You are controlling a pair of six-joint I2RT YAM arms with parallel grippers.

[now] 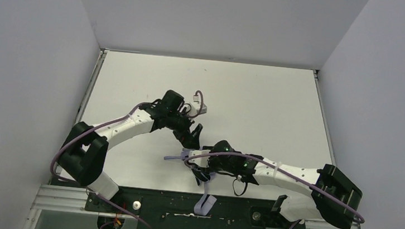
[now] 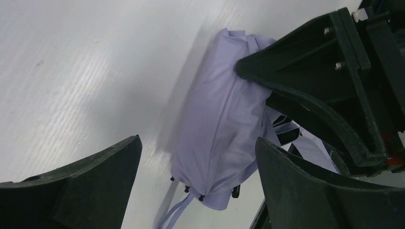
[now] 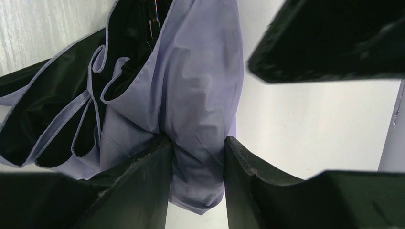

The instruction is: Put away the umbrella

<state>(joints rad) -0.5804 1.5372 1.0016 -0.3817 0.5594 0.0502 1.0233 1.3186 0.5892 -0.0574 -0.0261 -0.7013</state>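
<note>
Umbrella (image 2: 219,119) is bundled low at the near middle of the counter (image 2: 71,71), its fabric clamped by the right pincer (image 3: 197,152). Left pincer (image 2: 196,143) is spread wide just above, untouching. The bundle's long axis is laid across that pincer's closing line.

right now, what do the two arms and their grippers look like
The left arm and right arm have white link shells with chunky black joints and bases. A purplish cable loops along each. The left gripper and right gripper have matte black, wedge-shaped fingers.
</note>
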